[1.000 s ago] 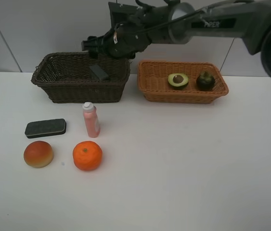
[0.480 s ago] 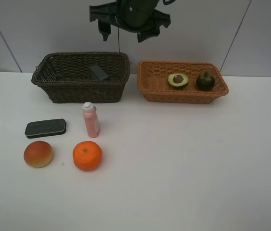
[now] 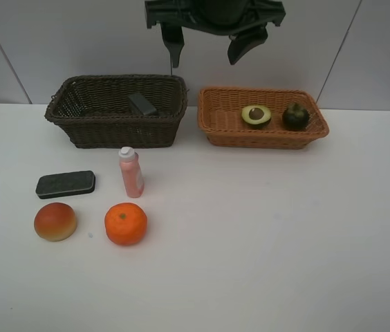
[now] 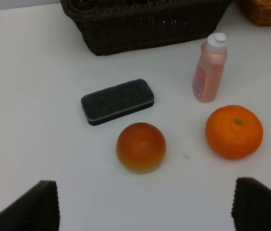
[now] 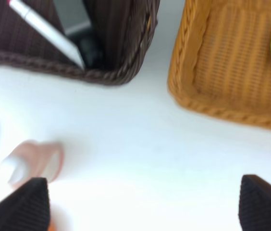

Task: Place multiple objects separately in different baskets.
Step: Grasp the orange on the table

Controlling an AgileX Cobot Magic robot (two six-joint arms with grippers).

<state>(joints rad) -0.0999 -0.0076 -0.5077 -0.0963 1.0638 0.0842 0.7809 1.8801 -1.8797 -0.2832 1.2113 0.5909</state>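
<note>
Fruit: halved avocado (image 3: pixel 256 115), mangosteen (image 3: pixel 295 115) in tan basket (image 3: pixel 264 138), grouped by kind.
Dark basket (image 3: pixel 122 135): dark grey block, marker (image 5: pixel 44 32).
Tabletop (image 3: pixel 285 242): orange (image 3: pixel 126 223), peach-coloured fruit (image 3: pixel 55 221), eraser (image 3: pixel 65 184), pink bottle (image 3: pixel 131 174) unsorted.
Left end effector (image 4: pixel 145 202), right end effector (image 3: pixel 207 47): spread, empty.

The right black 2-finger gripper (image 3: pixel 207 47) hangs high at the back, fingers (image 3: pixel 174 43) pointing down and spread wide, nothing between them. The left black gripper (image 4: pixel 145 207) shows only 2 ribbed fingertips (image 4: pixel 30 209), likewise wide apart and empty.
</note>
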